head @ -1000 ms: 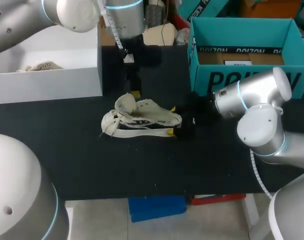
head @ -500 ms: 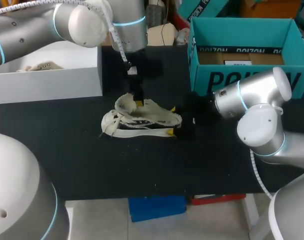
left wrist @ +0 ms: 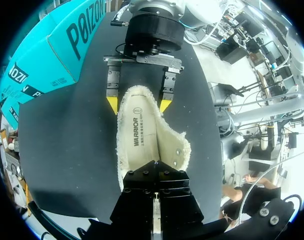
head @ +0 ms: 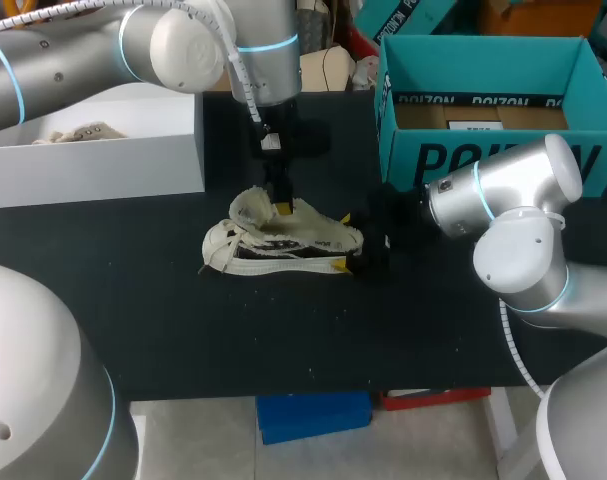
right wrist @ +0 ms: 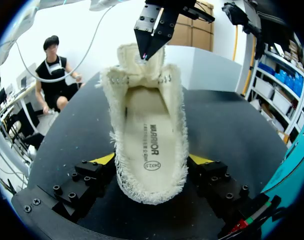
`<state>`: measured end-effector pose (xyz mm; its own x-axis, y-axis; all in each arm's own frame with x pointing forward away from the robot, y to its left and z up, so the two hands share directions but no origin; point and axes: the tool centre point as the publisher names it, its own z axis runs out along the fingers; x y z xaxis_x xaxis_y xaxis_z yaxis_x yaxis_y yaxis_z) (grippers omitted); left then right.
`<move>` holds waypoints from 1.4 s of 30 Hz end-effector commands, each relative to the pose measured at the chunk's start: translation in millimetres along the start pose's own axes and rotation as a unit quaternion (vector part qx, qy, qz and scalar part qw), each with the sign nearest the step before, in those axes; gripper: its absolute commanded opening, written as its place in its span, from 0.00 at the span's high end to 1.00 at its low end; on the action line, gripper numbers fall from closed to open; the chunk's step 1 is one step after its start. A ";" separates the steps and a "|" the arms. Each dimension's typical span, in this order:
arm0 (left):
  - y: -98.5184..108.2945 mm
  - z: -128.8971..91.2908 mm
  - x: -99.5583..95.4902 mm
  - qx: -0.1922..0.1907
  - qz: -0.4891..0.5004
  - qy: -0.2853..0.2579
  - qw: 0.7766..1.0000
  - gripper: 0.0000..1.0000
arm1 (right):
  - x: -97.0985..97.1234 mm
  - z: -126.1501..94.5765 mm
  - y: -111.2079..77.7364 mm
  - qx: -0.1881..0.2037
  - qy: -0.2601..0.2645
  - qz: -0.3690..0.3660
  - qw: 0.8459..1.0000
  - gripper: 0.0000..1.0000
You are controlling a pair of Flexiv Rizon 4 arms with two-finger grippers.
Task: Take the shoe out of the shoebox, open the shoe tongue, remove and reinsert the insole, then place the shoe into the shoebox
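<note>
Far left on the black tabletop (head: 283, 340): a white box (head: 93, 165) with another shoe (head: 78, 132) inside. Coming in from the left corner and down past the box: the left arm (head: 133, 45). At its end, the left hand (head: 279, 205), pressed together and lowered close to the upright tongue (right wrist: 136, 55). Mid-tabletop, well apart from the white box: the shoe (head: 283, 240), toe leftward, heel rightward. Lying flat inside the opening: the insole (right wrist: 149, 135). At the heel: the right hand (head: 344, 240), yellow tips clamped against both sides of the shoe. Farther right, behind the right arm (head: 503, 200): the open teal shoebox (head: 483, 165).
</note>
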<state>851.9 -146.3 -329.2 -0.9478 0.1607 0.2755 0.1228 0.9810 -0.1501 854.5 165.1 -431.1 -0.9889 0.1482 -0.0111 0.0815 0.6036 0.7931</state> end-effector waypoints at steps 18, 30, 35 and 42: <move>2.4 34.9 -19.3 0.008 -0.004 0.052 0.999 1.00 | -0.1 0.4 -0.4 0.001 0.000 0.000 1.000 1.00; -1.7 56.1 -13.0 0.008 0.003 0.061 0.998 1.00 | -0.1 0.4 -0.4 0.001 0.000 0.000 1.000 1.00; -5.6 60.9 -5.0 0.008 0.008 0.057 0.998 1.00 | -0.1 0.4 -0.4 0.001 0.000 0.000 1.000 1.00; -10.4 70.4 2.3 -0.002 0.009 0.042 0.999 1.00 | -0.1 0.4 -0.4 0.001 0.000 0.000 1.000 1.00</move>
<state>835.0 -163.3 -391.9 -0.9109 0.1894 0.3666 0.1411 0.9779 -0.1544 854.5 165.0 -431.1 -0.9889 0.1482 -0.0111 0.0816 0.6036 0.7931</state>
